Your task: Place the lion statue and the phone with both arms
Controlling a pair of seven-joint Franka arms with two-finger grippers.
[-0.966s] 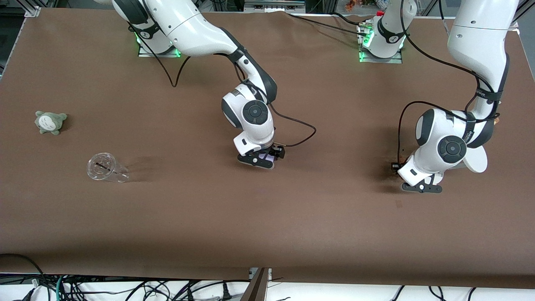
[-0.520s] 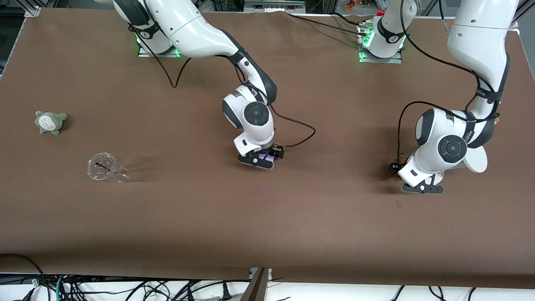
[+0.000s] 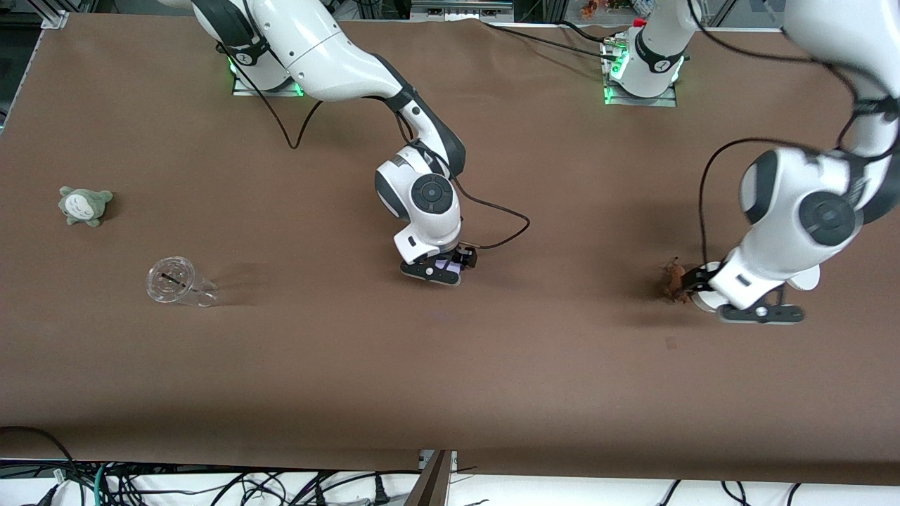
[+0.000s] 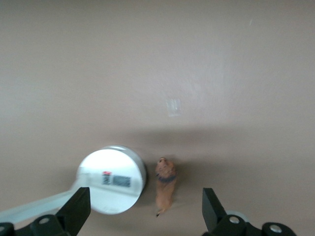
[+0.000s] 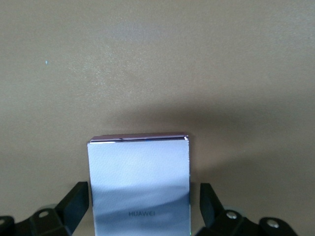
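we have the brown table spread wide, and both arms are down at it. the right arm reaches from its base out to the middle of the table, and the right gripper is low there with the phone between its fingers; the right wrist view shows the pale slab filling the gap, a finger close on each edge, but those jaws are still open around it, with the phone on the cloth. toward the left arm's end of the table, the left gripper hovers with its jaws wide apart and nothing in them. the white stand sits under it, and just beside its round base stands the lion statue, upright on the table and free of the fingers. away at the right arm's end lie a clear plastic cup on its side and a grey-green plush, both well apart from the action.

so we judge the lion already set down and the phone the step in hand. the next move calls for the right jaws to close on the slab, while the left arm clears off without nudging the little lion.
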